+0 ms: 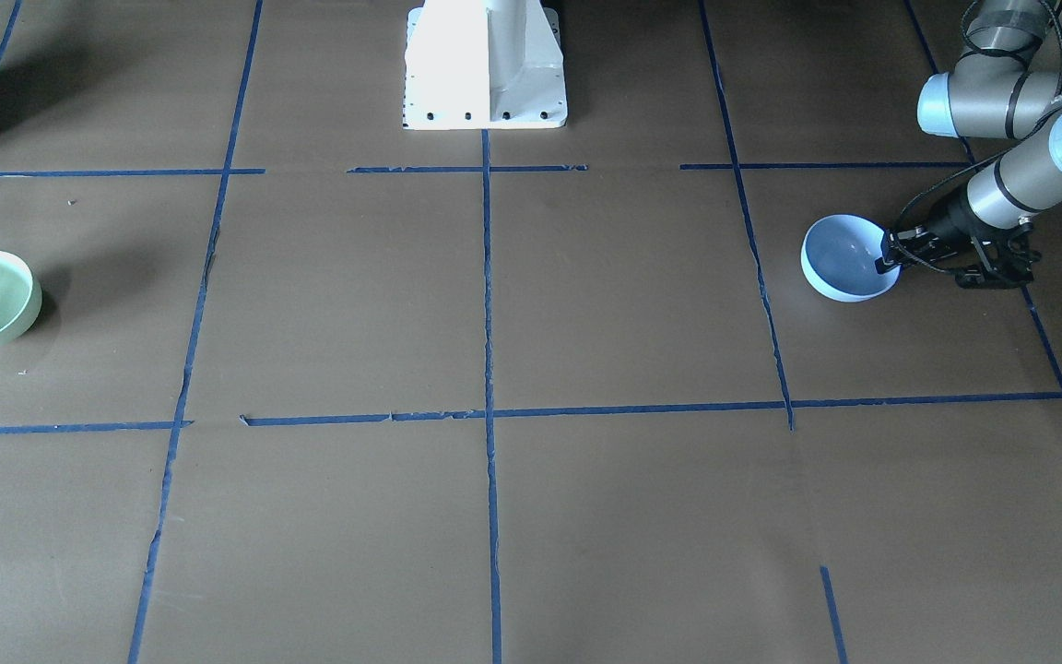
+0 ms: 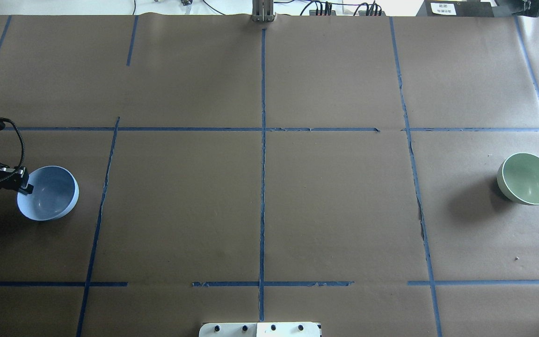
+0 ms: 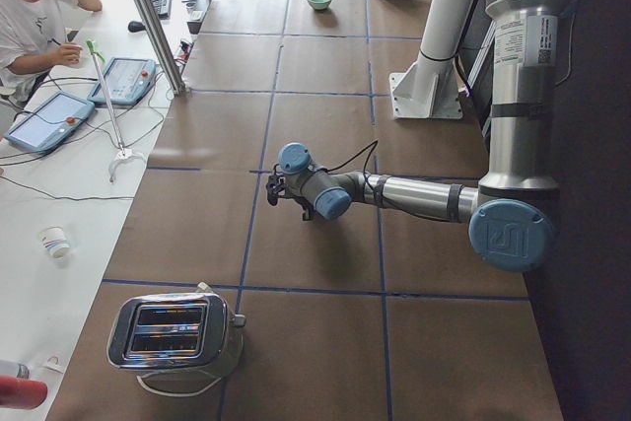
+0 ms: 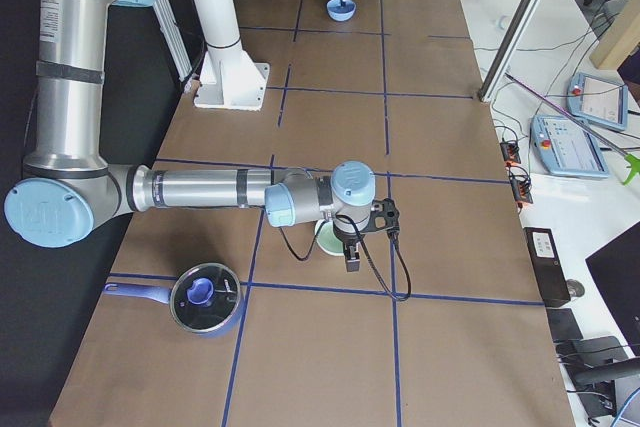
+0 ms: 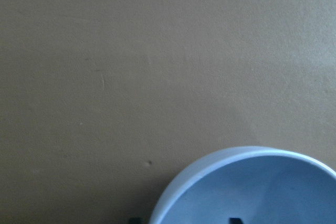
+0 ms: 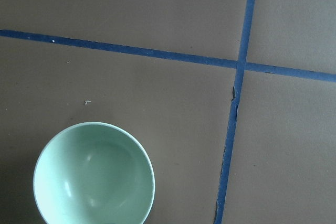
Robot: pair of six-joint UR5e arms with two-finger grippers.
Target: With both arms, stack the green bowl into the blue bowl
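The blue bowl (image 5: 252,187) fills the bottom of the left wrist view, its rim just under the lens, as the left arm (image 1: 1020,180) reaches it at the robot's far left end of the table (image 2: 335,210). The arm's jaws are closing astride the near rim, one fingertip inside the bowl and one outside. The inner tip is clear of the wall, so no grip is made. The bowl sits on the brown paper, upright as far as the views show. The green bowl (image 6: 94,174) rests well apart at the opposite end of the table, across several lines of blue tape (image 2: 263,187), with the right arm (image 4: 200,190) poised over it. That arm's jaws are open. On this evidence the task is at its opening: neither bowl is lifted and each arm is at its bowl. The grasping, the bringing together and the setting of green into blue all remain to be done.
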